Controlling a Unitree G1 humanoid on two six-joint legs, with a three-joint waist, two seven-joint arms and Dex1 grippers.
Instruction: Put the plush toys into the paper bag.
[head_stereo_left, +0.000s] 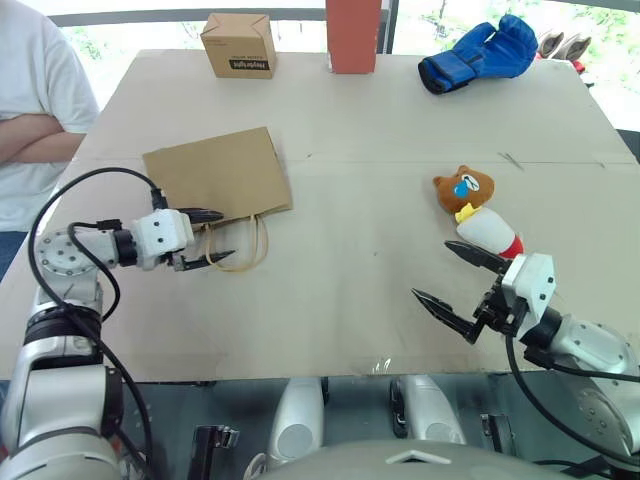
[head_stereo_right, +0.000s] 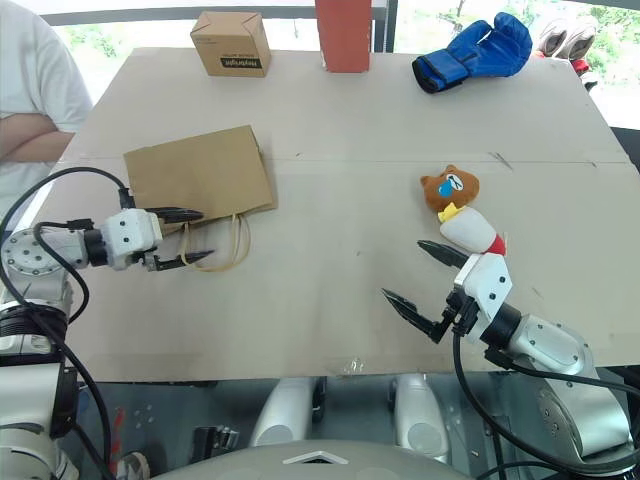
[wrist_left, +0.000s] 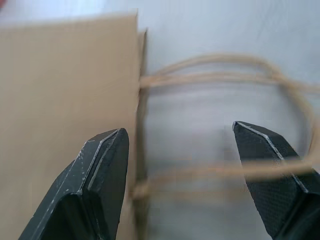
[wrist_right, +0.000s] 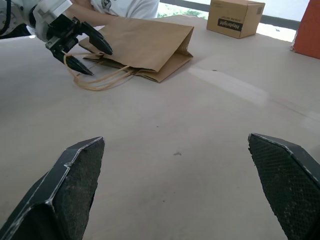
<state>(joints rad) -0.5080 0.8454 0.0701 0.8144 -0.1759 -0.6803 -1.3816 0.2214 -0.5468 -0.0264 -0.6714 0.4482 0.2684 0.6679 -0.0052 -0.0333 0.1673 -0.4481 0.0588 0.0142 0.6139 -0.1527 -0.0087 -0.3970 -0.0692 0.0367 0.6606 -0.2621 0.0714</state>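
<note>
Wide-open right gripper (head_stereo_left: 459, 281) is being held just short of 1 plush toy: round brown bear head (head_stereo_left: 464, 189), white red-tipped body (head_stereo_left: 491, 233). Flat brown paper bag's (head_stereo_left: 218, 176) loop handles (head_stereo_left: 240, 242) are being straddled by the parted left gripper (head_stereo_left: 212, 236) (nothing bagged yet).

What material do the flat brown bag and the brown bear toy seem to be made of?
The flat brown bag looks like matte kraft paper: it lies creased flat with sharp folded edges, and its loop handles look like twisted paper cord. The brown bear toy seems to be soft plush fabric, judging by its fuzzy rounded outline.
</note>
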